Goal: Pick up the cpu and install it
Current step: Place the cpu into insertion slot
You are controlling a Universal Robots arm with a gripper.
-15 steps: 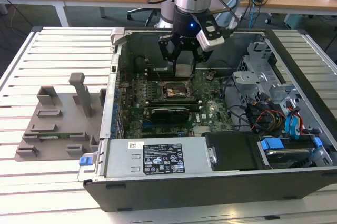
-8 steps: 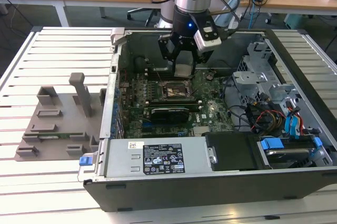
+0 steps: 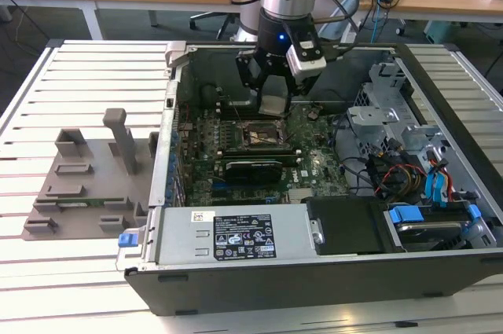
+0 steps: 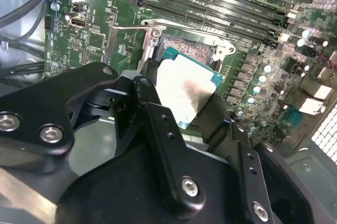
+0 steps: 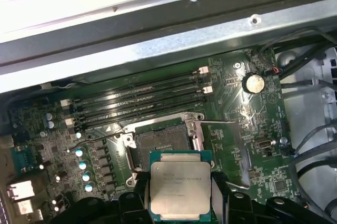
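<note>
Hovering over an open computer case [image 3: 275, 287], the arm's gripper [image 3: 276, 103] held the cpu [image 3: 276, 106] clamped between its two black fingers [image 4: 143, 95], one finger on each of two opposite edges of the chip. The cpu was in the air, clear of the motherboard [image 3: 314, 157]. Its silvery-grey metal top faced the wrist cameras, and a teal-green rim showed around it. In the second wrist view a faint dark smudge marked the middle of that top. The chip was not seated. The socket [image 5: 160, 147] lay open below and just beside it, its dark bed of contacts bare inside a square metal frame, and a thin metal lever [image 5: 221, 122] stood out along one side. In the exterior view the cpu hung just above the socket's far edge.

Four long black memory slots [image 5: 139, 99] ran side by side along the socket, between it and the case wall. In the exterior view a long black card [image 3: 253, 167] stood across the board on the near side of the socket. A metal power supply [image 3: 236, 236] with a black label lay along the case's near edge. Blue and red cables [image 3: 436, 181] bunched at the exterior view's right. The case lay on a pale slatted table [image 3: 86, 67]. A grey moulded fixture [image 3: 86, 173] sat on the table at the exterior view's left, well apart from the gripper.
</note>
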